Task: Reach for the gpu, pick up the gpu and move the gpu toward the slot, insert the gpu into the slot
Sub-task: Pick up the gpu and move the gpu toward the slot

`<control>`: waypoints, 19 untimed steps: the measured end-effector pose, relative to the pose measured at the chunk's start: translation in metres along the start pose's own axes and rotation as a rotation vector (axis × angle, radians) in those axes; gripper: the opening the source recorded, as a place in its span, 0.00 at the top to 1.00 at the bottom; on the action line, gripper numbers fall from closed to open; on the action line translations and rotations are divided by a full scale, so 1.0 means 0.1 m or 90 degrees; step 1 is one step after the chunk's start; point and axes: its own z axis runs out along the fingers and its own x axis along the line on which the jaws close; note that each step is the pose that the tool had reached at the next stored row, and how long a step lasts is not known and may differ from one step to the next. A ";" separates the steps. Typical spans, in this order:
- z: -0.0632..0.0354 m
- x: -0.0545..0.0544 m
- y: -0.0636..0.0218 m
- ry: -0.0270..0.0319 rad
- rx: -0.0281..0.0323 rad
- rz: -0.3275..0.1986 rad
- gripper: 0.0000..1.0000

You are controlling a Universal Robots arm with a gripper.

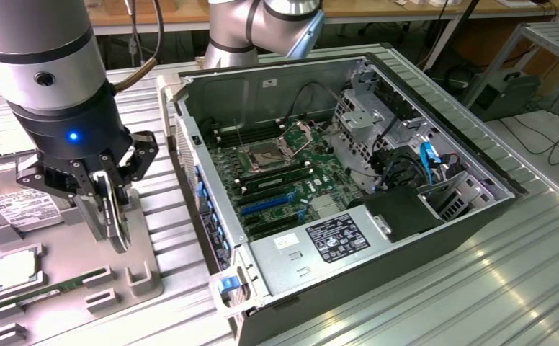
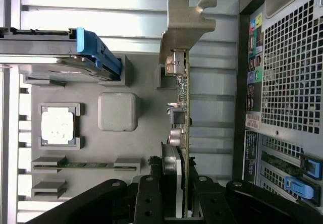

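Closest to the wrist camera, the pincer (image 2: 177, 201) is clamped on the gpu (image 2: 185, 108), with a black finger on each flat side of the card. The gpu is seen edge-on and runs straight away from the fingers (image 2: 149, 199). Its silver bracket (image 2: 185, 22) is at the far end.

In the exterior view the arm (image 1: 54, 86) hangs over a grey tray (image 1: 145, 281) at the exterior view's left. The pincer (image 1: 109, 216) points down, gripping the gpu (image 1: 120, 231), which stands upright on edge. Whether the card's lower edge touches the tray cannot be told.

The tray also holds a drive (image 1: 15, 205) with a white label, a square chip (image 1: 15, 268) and a green memory stick (image 1: 44, 294), each in its own recess. The wrist view shows the same three: drive (image 2: 60, 62), chip (image 2: 58, 125) and stick (image 2: 86, 164).

An open case (image 1: 481, 194) lies just beside the tray on the ribbed metal counter (image 1: 472, 288). Its board (image 1: 289, 176) faces up, with blue slots (image 1: 263, 205) near the side closest to the tray. The gpu is outside the case, apart from those slots. The case's perforated rear panel (image 2: 292, 72) shows in the wrist view.
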 end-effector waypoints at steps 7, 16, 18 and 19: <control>-0.043 0.00 0.002 0.0000 0.0000 0.000 0.72; -0.098 0.00 0.004 0.0000 0.0000 0.000 0.72; -0.118 0.00 0.005 0.0000 0.0000 0.000 0.72; -0.133 0.00 0.006 -0.0001 -0.0001 0.000 0.72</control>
